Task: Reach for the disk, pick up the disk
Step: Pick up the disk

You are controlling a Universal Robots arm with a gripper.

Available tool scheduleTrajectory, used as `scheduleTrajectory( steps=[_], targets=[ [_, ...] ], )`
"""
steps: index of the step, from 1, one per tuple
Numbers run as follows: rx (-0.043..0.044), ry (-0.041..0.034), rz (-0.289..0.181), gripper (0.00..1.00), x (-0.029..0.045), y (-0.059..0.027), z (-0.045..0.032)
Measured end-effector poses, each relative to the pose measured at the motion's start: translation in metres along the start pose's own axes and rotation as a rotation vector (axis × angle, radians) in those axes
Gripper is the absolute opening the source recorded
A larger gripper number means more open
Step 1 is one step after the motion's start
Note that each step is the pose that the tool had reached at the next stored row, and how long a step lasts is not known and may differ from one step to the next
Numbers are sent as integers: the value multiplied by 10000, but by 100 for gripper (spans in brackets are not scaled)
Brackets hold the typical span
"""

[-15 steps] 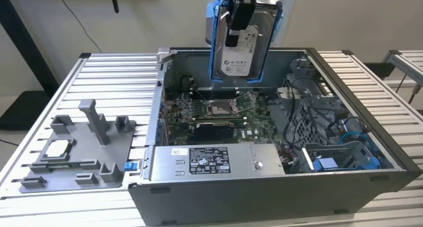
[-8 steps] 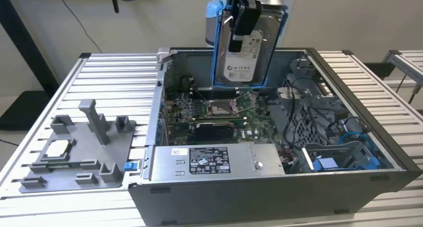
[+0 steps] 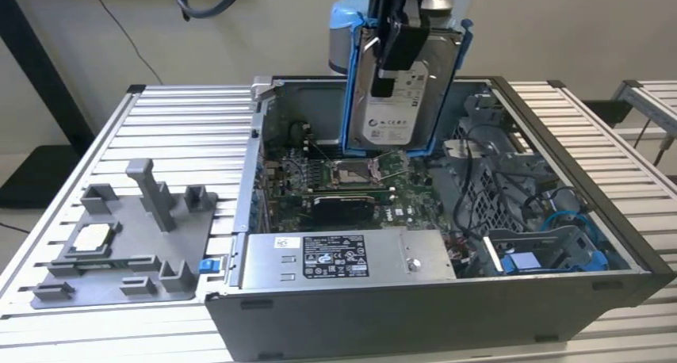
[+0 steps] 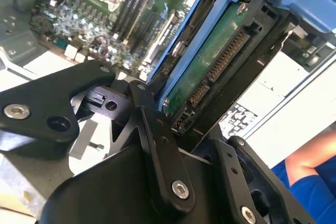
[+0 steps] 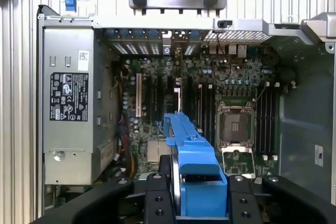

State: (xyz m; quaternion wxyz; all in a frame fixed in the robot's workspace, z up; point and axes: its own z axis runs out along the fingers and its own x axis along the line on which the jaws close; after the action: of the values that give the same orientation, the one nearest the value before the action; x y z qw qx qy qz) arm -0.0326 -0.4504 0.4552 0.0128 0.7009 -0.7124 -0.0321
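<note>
black claw [image 3: 394, 50] grips silver, blue-framed rectangular disk [image 3: 397, 101] above open case [image 3: 592, 299].

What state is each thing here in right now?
Disk: lifted upright above the case, held in the gripper.
Gripper: shut on the disk.
Computer case: side open, motherboard exposed.
Processor socket: open, empty.
Grey fixture: flat on the table, small chip resting in it.

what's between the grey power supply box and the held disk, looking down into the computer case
In the first wrist view, the green motherboard with its upright card slots lies between the power supply and the disk, which the gripper holds above the board.
</note>
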Motion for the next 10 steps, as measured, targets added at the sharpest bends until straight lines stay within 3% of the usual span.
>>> scheduleTrajectory(
  steps=[10],
  targets=[
    [-8,-2,14,0,304,-23,-3]
  ],
)
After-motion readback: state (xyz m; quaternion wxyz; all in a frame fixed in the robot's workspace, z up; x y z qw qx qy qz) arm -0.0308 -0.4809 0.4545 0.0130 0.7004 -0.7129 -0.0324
